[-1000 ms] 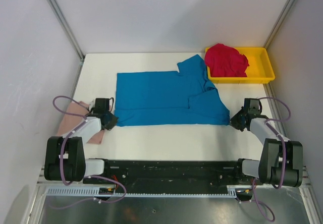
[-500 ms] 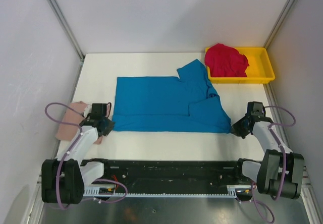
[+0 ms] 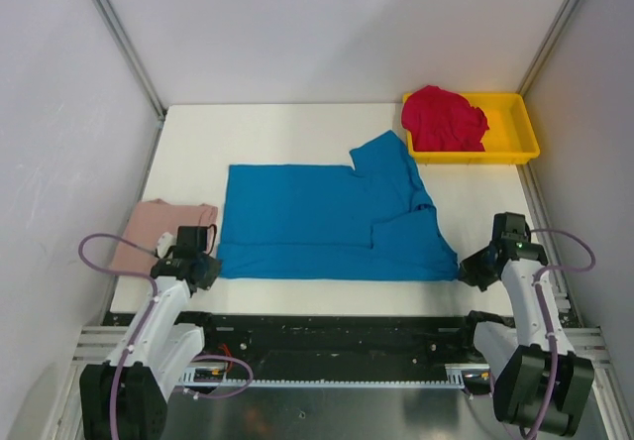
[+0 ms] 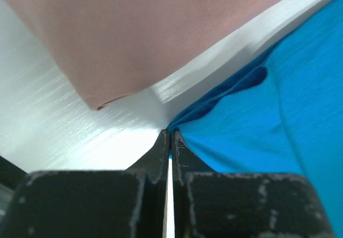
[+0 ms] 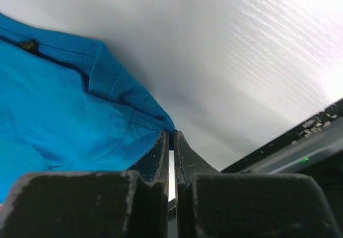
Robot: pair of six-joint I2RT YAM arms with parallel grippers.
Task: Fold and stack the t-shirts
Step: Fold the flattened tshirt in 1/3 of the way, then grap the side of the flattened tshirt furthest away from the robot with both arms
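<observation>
The bright blue t-shirt [image 3: 327, 217] lies spread flat across the middle of the white table, one sleeve reaching toward the tray. My left gripper [image 3: 210, 268] is shut on its near left corner [image 4: 214, 125]. My right gripper [image 3: 466, 268] is shut on its near right corner [image 5: 144, 109]. Folded, the dusty pink t-shirt [image 3: 158, 232] rests at the table's left edge, just left of my left gripper; in the left wrist view the pink cloth [image 4: 134, 29] fills the top. The crimson red t-shirt [image 3: 443, 118] is crumpled in the yellow tray.
The shallow yellow tray [image 3: 515, 148] stands at the back right corner. The table's near edge and the black rail [image 3: 327, 326] run just below both grippers. Grey walls close in the table on the left, back and right.
Both grippers have pulled back toward the near edge, dragging the blue shirt's near hem with them. The left arm has moved partly off the pink shirt, which now shows more fully.
</observation>
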